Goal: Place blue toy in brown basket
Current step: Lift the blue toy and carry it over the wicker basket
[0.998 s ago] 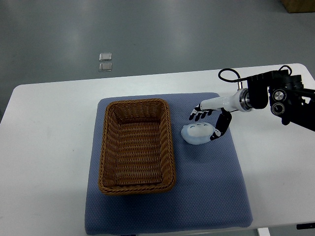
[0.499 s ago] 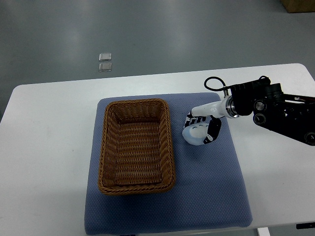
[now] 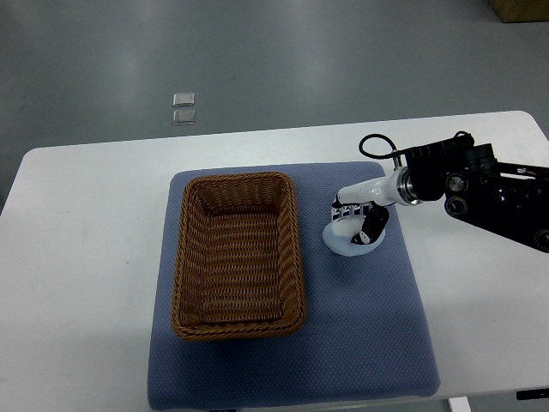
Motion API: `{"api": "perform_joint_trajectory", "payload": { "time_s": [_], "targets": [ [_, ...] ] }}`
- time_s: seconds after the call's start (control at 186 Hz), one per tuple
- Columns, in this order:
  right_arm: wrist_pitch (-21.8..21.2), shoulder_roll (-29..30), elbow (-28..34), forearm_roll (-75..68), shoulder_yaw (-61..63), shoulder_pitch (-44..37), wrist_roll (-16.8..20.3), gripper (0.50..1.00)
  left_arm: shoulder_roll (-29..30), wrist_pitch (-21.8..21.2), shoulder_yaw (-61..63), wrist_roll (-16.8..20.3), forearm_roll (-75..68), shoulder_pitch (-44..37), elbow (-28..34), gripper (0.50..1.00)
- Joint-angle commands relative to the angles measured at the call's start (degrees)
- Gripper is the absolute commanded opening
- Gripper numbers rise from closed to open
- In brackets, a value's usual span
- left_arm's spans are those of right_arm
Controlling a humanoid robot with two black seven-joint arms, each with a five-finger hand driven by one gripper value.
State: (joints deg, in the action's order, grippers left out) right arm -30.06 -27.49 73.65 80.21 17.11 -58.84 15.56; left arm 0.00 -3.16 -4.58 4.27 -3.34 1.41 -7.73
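So the brown basket (image 3: 238, 254) is sitting on the left half of a blue mat (image 3: 369, 326), long side running away from the camera, and there's nothing in it — just the woven bottom and walls showing. The mat is spread over a white table (image 3: 86, 283). The blue toy (image 3: 347, 238) is out on the mat just to the right of the basket, near its upper right corner but not touching the rim, a pale blue rounded lump. The right hand (image 3: 358, 225) comes in from the right edge on a black arm with a white forearm and is down on top of the toy, its fingers (image 3: 345, 210) curled over the far side and the thumb (image 3: 375, 227) wrapped against the near right side — looks like it has the toy gripped, though the toy's underside seems to be resting on the mat and I can't really tell if it's lifted at all. No left arm anywhere in the shot. Off the table, on the grey floor up top, there are two small pale square plates (image 3: 184, 108) one just below the other.
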Motion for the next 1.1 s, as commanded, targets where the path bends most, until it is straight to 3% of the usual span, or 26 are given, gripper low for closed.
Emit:
{"api": "perform_joint_trajectory", "payload": {
  "time_s": [0.0,0.263,0.499,1.095],
  "targets": [
    [0.0,-1.3,-0.1,-0.6,0.2,-2.6,0.0,0.58,0.0,0.0,0.0,0.0,0.0,0.0,0.0,1.0],
    [0.0,-2.2,0.0,-1.6,0.9,-9.2,-0.3,0.58,0.0,0.0,0.0,0.0,0.0,0.0,0.0,1.0],
    [1.1,3.3,-0.1,-1.7,1.2,-12.1,-0.5,0.582,0.0,0.0,0.0,0.0,0.0,0.0,0.0,1.0],
    [5.4,14.9,-2.6,-1.1,0.9,-5.7,-0.5,0.613,0.0,0.0,-0.1,0.0,0.0,0.0,0.0,1.0]
  ]
}}
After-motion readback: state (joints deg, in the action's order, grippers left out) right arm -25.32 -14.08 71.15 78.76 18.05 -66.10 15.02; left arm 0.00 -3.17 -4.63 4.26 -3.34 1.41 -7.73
